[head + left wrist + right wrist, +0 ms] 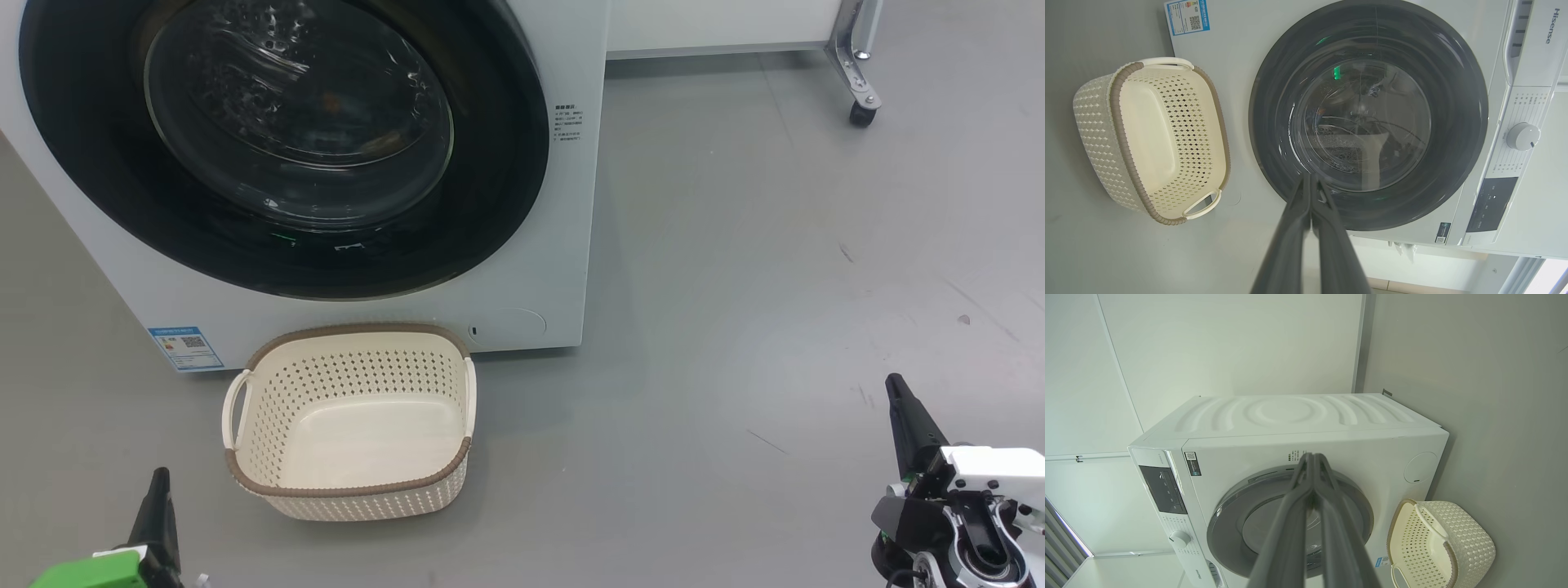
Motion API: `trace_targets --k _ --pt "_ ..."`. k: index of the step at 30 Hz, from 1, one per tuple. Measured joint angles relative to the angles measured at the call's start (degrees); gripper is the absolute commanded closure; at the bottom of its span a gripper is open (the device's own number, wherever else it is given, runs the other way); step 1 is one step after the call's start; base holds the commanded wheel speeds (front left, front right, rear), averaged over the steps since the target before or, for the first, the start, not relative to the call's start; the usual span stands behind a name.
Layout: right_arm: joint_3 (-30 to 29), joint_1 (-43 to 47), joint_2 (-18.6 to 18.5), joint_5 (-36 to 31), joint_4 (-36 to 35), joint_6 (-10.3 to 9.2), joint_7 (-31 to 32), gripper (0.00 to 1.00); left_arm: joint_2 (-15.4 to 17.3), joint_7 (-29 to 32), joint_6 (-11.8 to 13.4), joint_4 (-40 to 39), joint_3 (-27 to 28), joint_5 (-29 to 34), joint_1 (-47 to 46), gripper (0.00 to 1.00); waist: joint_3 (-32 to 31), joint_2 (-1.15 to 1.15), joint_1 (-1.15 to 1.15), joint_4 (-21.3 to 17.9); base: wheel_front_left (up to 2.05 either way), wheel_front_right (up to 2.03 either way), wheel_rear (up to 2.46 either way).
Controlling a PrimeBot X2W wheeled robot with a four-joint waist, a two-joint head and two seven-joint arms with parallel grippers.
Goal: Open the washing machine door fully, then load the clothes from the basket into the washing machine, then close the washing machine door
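Left wrist view: left gripper fingers pressed together, nothing held, tips at lower centre, aimed at the washing machine door, closed flush across frame centre. Right wrist view: right gripper likewise pinched, empty. Cream basket at frame left, bottom bare. Door judged rigid, weighty, glossy rim slippery; best hooked at rim edge, not the glass bulge. Handle side not discernible.

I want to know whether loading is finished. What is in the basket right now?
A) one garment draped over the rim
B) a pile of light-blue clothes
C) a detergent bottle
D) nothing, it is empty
D: the basket shows its bare cream floor and perforated walls, with no fabric inside it or over the rim.
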Motion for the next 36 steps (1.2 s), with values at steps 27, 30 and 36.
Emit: trace_targets --k 27,30,36 --pt "-0.03 -0.01 0.0 0.0 0.08 0.01 0.01 1.0 -0.01 0.21 -0.01 0.12 0.03 0.0 -0.33 1.0 -0.01 0.0 0.0 0.0 0.0 0.0 0.0" --pt "-0.03 -0.01 0.0 0.0 0.09 0.01 0.01 1.0 -0.01 0.21 -0.01 0.12 0.03 0.0 -0.33 1.0 -0.01 0.0 0.0 0.0 0.0 0.0 0.0" --pt "-0.04 -0.01 0.0 0.0 0.09 0.01 0.01 1.0 -0.01 0.21 -0.08 0.14 0.04 0.01 -0.34 1.0 -0.01 0.0 0.0 0.0 0.0 0.0 0.0"
